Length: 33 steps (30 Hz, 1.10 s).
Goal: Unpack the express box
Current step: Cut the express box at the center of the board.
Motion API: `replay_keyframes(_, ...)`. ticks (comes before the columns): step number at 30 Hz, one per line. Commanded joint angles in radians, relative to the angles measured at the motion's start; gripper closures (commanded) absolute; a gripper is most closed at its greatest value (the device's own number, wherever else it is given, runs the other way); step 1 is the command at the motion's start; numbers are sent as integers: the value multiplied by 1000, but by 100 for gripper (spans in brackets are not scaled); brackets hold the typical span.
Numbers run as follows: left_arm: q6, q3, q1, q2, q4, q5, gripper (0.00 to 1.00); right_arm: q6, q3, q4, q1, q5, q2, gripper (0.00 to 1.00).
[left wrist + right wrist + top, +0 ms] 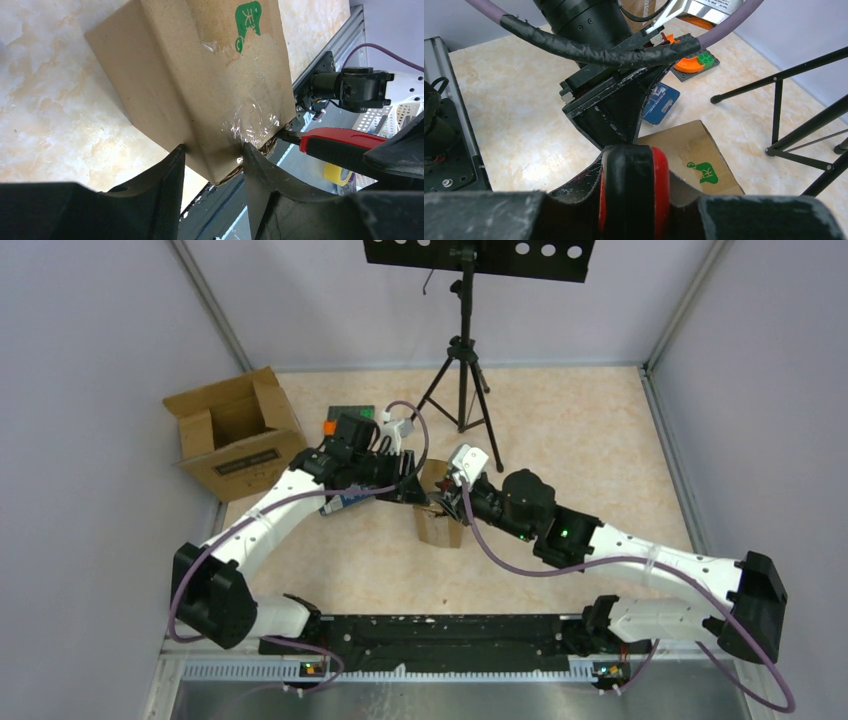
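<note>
The left hand clamps one corner of the taped express box, which is held up above the middle of the table between the two arms. The right hand grips a red-and-black cutter, its tip at the box's frayed corner.

Small box ctr, open carton back-L, tripod behind it

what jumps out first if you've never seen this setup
Both arms meet over a small cardboard box at the centre: the left gripper pinches its corner while the right gripper holds a red-handled cutter against the taped edge. A larger open box sits at far left.
</note>
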Motion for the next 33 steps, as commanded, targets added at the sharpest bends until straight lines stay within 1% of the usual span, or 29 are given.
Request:
replay_keyframes(1,-50,-37,-56,-30,-39,-13,53,-37,25,37,-25,41,16,100)
replay_keyframes(4,-74,-37,-64,-40,-39,-24,55,-44,36,43,-27,41,10,100)
replay_keyframes(11,-131,-57,-70,-47,-16,-54,64,-29,71,73,-26,26,-3,100)
replay_keyframes(14,-137,-62,-73,-48,-13,-60,66,-22,71,92,-27,27,-16,100)
replay_keyframes(24,-132,-60,-89,-27,-12,-79,67,-40,123,85,-26,20,-38,100)
replay_keyframes(30,-119,-37,-97,-6,-13,-85,66,-40,106,119,-27,-12,-60,100)
replay_keyframes(33,-110,-18,-99,6,-13,-78,64,-39,79,156,-25,-30,-90,100)
